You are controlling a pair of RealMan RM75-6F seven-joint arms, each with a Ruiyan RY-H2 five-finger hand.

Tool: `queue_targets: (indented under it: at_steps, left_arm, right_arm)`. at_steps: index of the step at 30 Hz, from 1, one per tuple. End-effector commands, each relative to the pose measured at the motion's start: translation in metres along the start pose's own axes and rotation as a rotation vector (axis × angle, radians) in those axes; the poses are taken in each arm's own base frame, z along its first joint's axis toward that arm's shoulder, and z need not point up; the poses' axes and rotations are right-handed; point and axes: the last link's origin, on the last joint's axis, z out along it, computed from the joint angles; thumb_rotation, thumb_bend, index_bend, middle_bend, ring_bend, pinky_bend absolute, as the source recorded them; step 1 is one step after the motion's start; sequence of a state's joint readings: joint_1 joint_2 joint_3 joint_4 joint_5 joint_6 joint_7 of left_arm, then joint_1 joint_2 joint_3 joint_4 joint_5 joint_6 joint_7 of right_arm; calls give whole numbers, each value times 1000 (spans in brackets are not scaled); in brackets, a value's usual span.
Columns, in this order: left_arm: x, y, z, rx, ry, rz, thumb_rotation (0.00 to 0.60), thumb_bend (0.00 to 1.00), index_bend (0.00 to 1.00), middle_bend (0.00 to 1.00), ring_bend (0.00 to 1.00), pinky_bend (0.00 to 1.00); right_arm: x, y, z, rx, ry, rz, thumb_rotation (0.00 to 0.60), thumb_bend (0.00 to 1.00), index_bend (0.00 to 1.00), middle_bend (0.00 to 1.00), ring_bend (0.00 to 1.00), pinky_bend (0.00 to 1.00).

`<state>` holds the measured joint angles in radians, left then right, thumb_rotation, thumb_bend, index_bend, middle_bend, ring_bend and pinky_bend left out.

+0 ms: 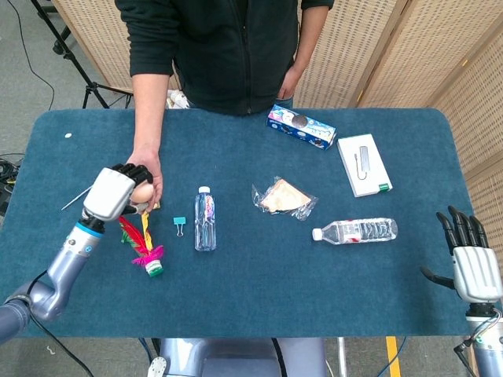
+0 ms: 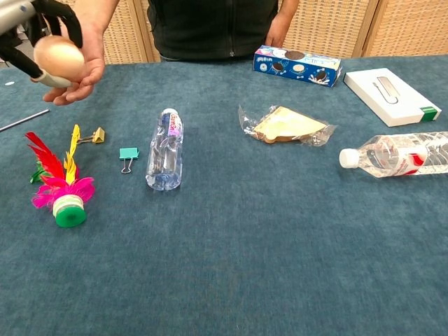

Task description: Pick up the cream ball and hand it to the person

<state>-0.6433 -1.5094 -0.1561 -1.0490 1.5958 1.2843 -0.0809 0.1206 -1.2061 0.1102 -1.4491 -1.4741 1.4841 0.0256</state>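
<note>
My left hand [image 1: 112, 191] holds the cream ball [image 1: 142, 193] right at the person's open palm [image 1: 151, 182], above the table's left side. In the chest view the cream ball [image 2: 58, 58] sits in my dark fingers [image 2: 36, 26] directly in front of the person's hand [image 2: 89, 50], touching or nearly touching it. My right hand [image 1: 472, 263] hovers above the table's right front edge, fingers spread, holding nothing.
Below the ball lie a feather shuttlecock [image 1: 142, 244], a yellow clip [image 2: 92, 136], a teal binder clip [image 1: 179, 226] and a small water bottle [image 1: 205, 219]. Further right are a wrapped sandwich [image 1: 283, 198], a larger bottle [image 1: 357, 231], a cookie box [image 1: 302, 126] and a white box [image 1: 364, 164].
</note>
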Motion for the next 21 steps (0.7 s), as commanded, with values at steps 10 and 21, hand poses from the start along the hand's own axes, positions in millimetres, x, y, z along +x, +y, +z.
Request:
queue_targets:
  at_steps: [10,21]
  left_arm:
    - [26,5,-6,55,32,-97,600,0,10,0,0,0]
    - [64,-46,-104,386,20,-160,600,0,0,0,0,0]
  right_arm:
    - [-1,-2,-1,4,-11,0,600,0,0,0,0,34]
    - [4,-4,-4,18,1,11,600,0,0,0,0,34]
